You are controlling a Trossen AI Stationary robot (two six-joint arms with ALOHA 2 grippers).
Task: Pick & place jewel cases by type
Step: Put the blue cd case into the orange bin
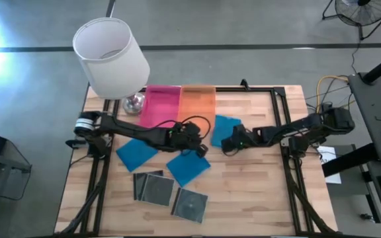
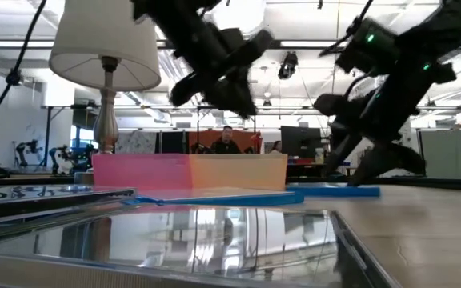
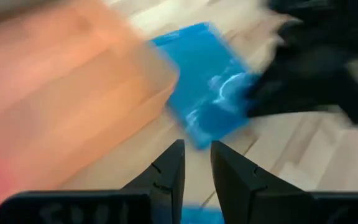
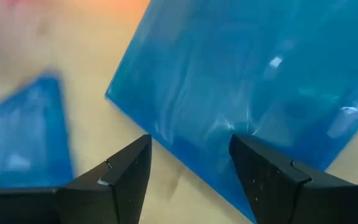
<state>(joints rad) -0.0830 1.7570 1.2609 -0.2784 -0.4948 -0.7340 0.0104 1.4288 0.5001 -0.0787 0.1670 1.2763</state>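
Three blue jewel cases lie flat on the table: one beside the orange tray [image 1: 225,129] [image 4: 253,87] [image 3: 205,81], one in the middle [image 1: 188,167], one toward the left [image 1: 136,153]. Three clear grey cases [image 1: 157,190] [image 1: 190,204] [image 1: 144,180] lie at the near edge, partly overlapping. My right gripper [image 1: 233,143] [image 4: 188,163] is open, low at the near edge of the blue case by the orange tray, one finger on either side of that edge. My left gripper [image 1: 198,141] [image 3: 197,167] hovers raised between the middle and right blue cases, its fingers a narrow gap apart with nothing between them.
A pink tray [image 1: 161,106] and an orange tray [image 1: 197,102] stand side by side at the far edge. A lamp with a white shade [image 1: 110,58] stands at the far left corner. Bare wood lies on the table's right half [image 1: 256,185]. People sit in the room beyond [image 2: 227,141].
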